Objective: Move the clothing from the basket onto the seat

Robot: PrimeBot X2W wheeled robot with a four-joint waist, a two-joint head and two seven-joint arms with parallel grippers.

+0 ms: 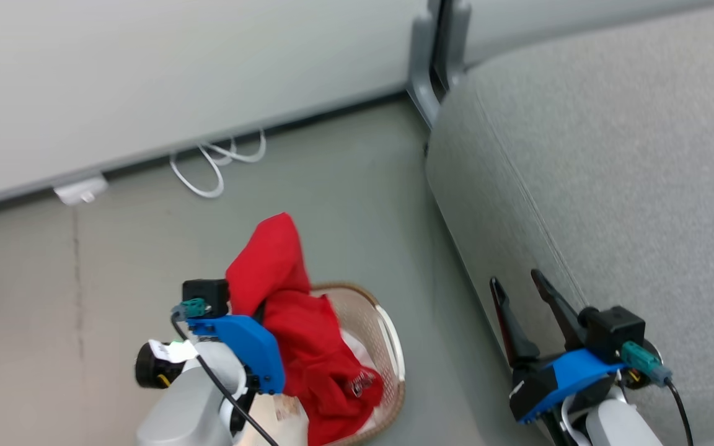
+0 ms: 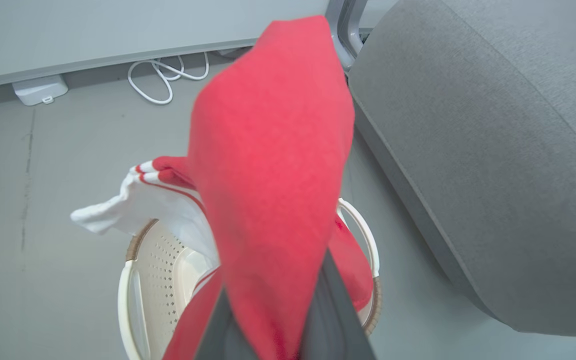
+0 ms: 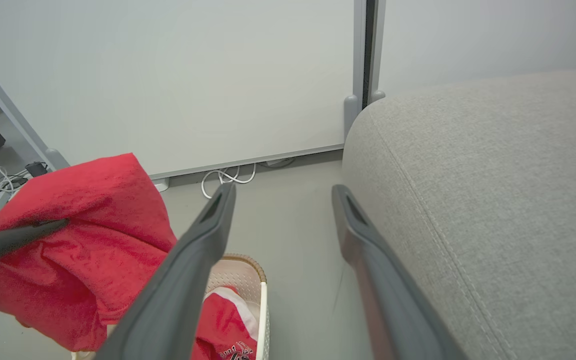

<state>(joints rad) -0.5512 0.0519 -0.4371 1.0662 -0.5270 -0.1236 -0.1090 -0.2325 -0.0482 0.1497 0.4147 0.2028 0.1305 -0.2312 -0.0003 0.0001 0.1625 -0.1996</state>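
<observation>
We grip the red shirt [image 2: 273,150] in our left claw [image 2: 274,300] above the basket [image 1: 389,334]; our right claw [image 1: 514,277] gapes empty to its right.

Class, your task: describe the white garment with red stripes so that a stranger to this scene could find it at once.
Left of the large grey fabric sofa stands a cream perforated plastic laundry basket. Over its rim spills a white garment with red stripes; unlike the plain bright red shirt held up beside it, it is mostly white.
</observation>
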